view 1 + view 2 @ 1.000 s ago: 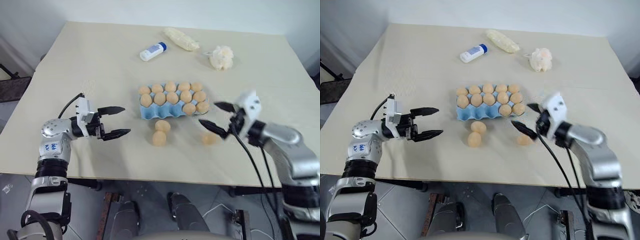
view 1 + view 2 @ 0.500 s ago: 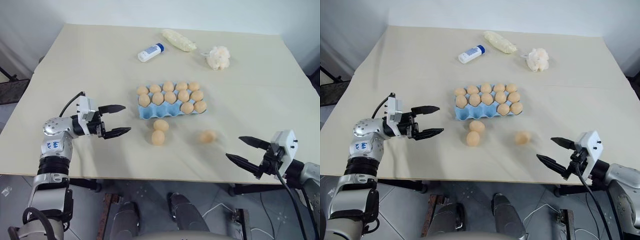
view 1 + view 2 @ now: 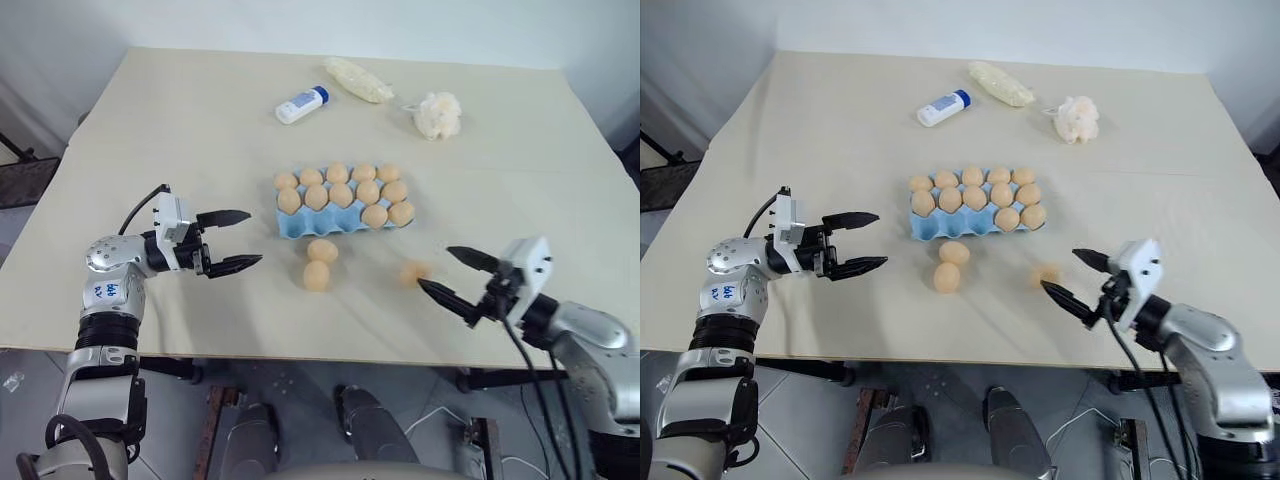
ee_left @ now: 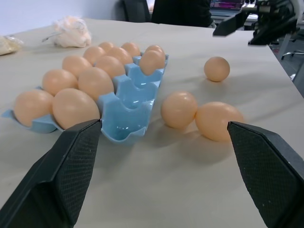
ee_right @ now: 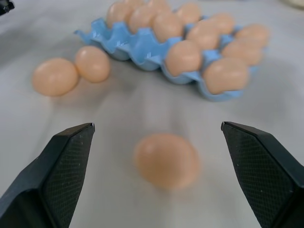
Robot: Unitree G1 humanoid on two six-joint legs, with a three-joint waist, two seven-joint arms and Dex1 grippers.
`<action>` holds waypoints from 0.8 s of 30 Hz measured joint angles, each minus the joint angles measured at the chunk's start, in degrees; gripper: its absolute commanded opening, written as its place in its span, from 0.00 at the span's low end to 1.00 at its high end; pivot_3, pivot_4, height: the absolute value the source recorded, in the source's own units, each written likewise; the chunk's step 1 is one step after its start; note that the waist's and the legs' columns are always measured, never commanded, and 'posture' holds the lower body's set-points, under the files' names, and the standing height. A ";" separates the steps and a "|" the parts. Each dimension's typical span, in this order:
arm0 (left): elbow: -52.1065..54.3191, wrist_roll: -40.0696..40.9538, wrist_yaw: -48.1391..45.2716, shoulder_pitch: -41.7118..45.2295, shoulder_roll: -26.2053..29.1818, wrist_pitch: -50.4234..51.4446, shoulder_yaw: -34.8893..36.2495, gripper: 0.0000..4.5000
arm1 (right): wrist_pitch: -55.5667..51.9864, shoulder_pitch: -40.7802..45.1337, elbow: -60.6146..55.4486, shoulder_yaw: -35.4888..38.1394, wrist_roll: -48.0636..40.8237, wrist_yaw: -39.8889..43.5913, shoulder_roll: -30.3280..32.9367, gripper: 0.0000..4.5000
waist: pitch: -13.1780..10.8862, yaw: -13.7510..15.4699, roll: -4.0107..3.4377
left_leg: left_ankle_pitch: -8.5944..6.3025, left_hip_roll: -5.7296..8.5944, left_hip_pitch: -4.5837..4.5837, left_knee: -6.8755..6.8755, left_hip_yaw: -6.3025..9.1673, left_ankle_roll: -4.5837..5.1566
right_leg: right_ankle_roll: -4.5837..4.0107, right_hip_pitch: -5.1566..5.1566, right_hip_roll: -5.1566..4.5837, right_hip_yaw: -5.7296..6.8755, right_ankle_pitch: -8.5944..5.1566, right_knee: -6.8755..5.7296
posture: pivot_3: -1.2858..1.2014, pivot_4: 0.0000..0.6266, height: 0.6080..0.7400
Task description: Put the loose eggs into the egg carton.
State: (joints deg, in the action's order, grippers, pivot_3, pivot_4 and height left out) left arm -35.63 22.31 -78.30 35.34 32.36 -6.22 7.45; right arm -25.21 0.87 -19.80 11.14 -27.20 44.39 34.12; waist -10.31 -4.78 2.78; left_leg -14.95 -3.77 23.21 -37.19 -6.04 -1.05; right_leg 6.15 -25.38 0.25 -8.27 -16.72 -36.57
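Three loose eggs (image 3: 322, 264) lie on the table just outside the egg carton (image 3: 300, 226): in the head views, one rests at the spread right gripper (image 3: 458, 274) tips. In the right wrist view that egg sits between empty, wide-apart fingers (image 5: 52, 175). In the left wrist view, the open, empty left gripper (image 4: 161, 175) faces the other two.

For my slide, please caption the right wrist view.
Open right end effector facing a loose egg, blue egg carton behind.

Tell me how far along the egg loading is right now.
Mostly done: twelve eggs sit in the egg carton, with three near-row cups bare. In hand: nothing; the right end effector is open, facing one loose egg. The left end effector is open and empty. Left: that egg and the pair of loose eggs in front of the carton.
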 measured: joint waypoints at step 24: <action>3.85 0.16 1.98 -3.72 0.17 0.73 1.05 1.00 | -2.42 10.09 5.45 -8.06 7.11 -2.94 -0.61 0.42 | 0.01 -0.18 0.02 | 0.00 -0.02 -0.04 -0.13 -0.04 -0.01 | -0.03 -0.01 0.03 0.01 -0.01 -0.26 | 0.52 0.24 1.00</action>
State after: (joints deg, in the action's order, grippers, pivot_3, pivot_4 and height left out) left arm -31.79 22.46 -76.32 31.62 32.53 -5.49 8.50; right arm -27.63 10.97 -14.35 3.08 -20.09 41.45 33.51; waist -10.30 -4.96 2.81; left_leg -14.95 -3.79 23.17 -37.33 -6.08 -1.06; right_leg 6.13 -25.39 0.28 -8.25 -16.73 -36.83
